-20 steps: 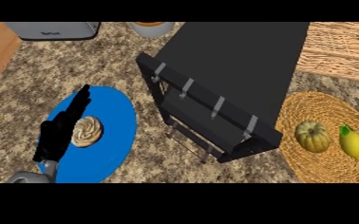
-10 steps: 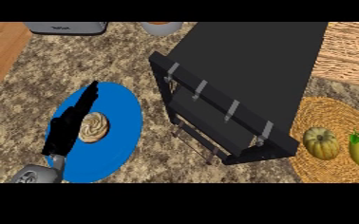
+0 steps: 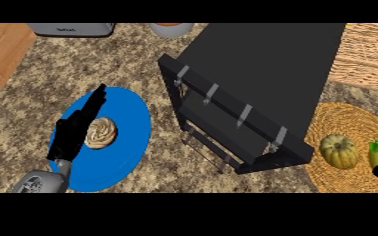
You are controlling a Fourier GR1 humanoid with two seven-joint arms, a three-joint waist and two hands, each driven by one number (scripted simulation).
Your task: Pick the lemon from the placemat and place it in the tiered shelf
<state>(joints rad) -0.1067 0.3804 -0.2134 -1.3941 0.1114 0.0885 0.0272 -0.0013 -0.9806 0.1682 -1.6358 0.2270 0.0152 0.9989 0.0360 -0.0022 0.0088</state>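
Fingers on the left hand point(image 3: 77, 125) are straight and pressed together, holding nothing. It's lying flat over a swirly pastry point(image 3: 104, 133) on the blue plate point(image 3: 129, 125), near left on the table point(image 3: 44, 85). Can't tell if it's actually touching the pastry or just above it. I can make out only a black fingertip of the right hand, at the right edge.

Moving right, the black tiered shelf point(image 3: 273, 75) sits big and slanted in the middle, rails and open side facing the plate. Past it, at the near right, is the woven placemat point(image 3: 332, 125), with a ribbed yellow-green fruit point(image 3: 338, 151) on it. Just beside that is a greenish sliver cut off by the right edge. My guess is that sliver is the lemon point(image 3: 374, 152), but so little shows that I wouldn't swear to it. Either way nothing's been picked up yet.

What I'd worry about:
- The left hand is on the wrong side. Reaching across from there would probably clip the shelf.
- The two fruits sit close, so grabbing the wrong one or nudging a neighbour looks easy.
- Round fruit could roll off the mat.
- The shelf opens away from the mat, so the carry has to go around a corner.
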